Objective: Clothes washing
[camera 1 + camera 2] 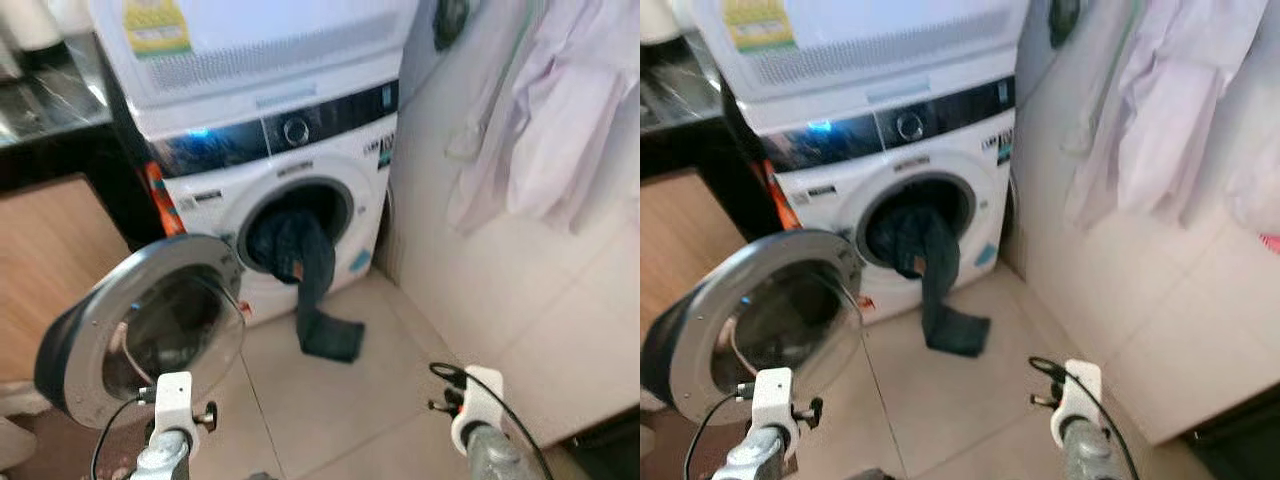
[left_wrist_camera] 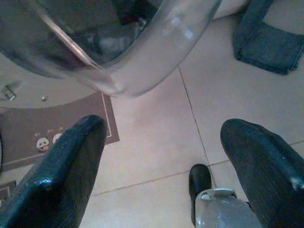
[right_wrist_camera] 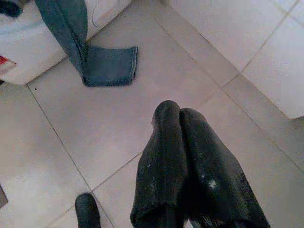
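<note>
Left gripper low, jaws spread, right gripper pressed closed, jeans seemingly draping from washer

Pale garments hang against the white tiled wall, high on the right. A dark object hangs on the same wall near the corner. White appliance with a yellow energy label stacked on top. Wooden cabinet front at left, under a dark glossy worktop. Brown mat with small printed figures lies on the beige floor tiles.
</note>
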`<state>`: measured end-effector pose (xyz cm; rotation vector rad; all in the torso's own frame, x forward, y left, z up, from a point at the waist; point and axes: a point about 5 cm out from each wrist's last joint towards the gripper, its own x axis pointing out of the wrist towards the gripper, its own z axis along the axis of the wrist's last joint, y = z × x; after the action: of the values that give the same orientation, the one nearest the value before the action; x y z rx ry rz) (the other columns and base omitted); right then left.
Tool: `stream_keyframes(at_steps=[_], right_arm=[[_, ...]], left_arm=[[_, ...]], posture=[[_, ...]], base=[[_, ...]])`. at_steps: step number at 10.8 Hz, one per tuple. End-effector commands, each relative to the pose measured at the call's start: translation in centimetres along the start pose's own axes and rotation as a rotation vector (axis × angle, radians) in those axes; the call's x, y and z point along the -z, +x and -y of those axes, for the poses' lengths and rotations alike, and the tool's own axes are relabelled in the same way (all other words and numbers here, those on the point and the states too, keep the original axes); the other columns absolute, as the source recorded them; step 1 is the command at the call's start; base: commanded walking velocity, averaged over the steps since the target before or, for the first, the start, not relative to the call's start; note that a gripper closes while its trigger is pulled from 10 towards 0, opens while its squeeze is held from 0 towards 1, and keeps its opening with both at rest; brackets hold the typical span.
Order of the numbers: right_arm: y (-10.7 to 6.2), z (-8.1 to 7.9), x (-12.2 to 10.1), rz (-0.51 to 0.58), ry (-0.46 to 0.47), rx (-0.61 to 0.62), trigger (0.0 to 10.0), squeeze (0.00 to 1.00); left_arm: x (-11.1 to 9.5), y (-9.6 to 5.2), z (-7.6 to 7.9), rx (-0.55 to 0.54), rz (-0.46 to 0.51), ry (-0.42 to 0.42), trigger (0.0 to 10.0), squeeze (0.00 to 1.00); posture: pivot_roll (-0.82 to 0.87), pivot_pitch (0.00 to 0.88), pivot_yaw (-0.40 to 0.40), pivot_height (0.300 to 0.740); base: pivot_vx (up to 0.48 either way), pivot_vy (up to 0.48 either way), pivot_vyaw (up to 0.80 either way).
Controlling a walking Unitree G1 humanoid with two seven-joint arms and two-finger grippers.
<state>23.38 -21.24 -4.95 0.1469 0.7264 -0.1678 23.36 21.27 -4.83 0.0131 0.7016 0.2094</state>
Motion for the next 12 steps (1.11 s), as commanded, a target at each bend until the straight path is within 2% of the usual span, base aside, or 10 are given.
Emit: stream_keyframes(at_steps=[1,3,7,8,9,12], right_arm=[[0.0,0.4,0.2,-0.021,0.019,0.019,10.0,0.00],[-0.1,0.7,0.5,-0.049,0.006,0.030,10.0,0.00],[-0.3,1.0,1.2,-0.075,0.011,0.040,10.0,0.00],[-0.1,0.3,0.5,-0.039,0.036,0.025,10.0,0.00],[0.0,0.3,0.5,-0.034,0.042,0.029,10.0,0.00],[-0.2,0.6,1.3,-0.068,0.054,0.055,10.0,0.00]], left_arm=[[0.2,0.0,-0.5,-0.017,-0.027,-0.005,10.0,0.00],[0.1,0.1,-0.4,-0.014,-0.035,-0.015,10.0,0.00],[0.8,-0.1,-0.7,-0.015,-0.050,-0.023,10.0,0.00],[1.2,-0.2,-0.9,-0.016,-0.059,-0.021,10.0,0.00],[1.5,-0.3,-1.0,-0.018,-0.067,-0.020,10.0,0.00],[1.0,-0.2,-0.6,-0.009,-0.054,-0.009,10.0,0.00]], posture=[[0.02,0.000,0.016,0.722],[0.02,0.000,0.013,0.740],[0.03,0.000,0.003,0.740],[0.03,0.000,0.003,0.740],[0.03,0.000,0.002,0.740],[0.03,0.000,0.000,0.740]], base=[[0.000,0.000,0.00],[0.000,0.000,0.00],[0.000,0.000,0.00],[0.000,0.000,0.00],[0.000,0.000,0.00],[0.000,0.000,0.00]])
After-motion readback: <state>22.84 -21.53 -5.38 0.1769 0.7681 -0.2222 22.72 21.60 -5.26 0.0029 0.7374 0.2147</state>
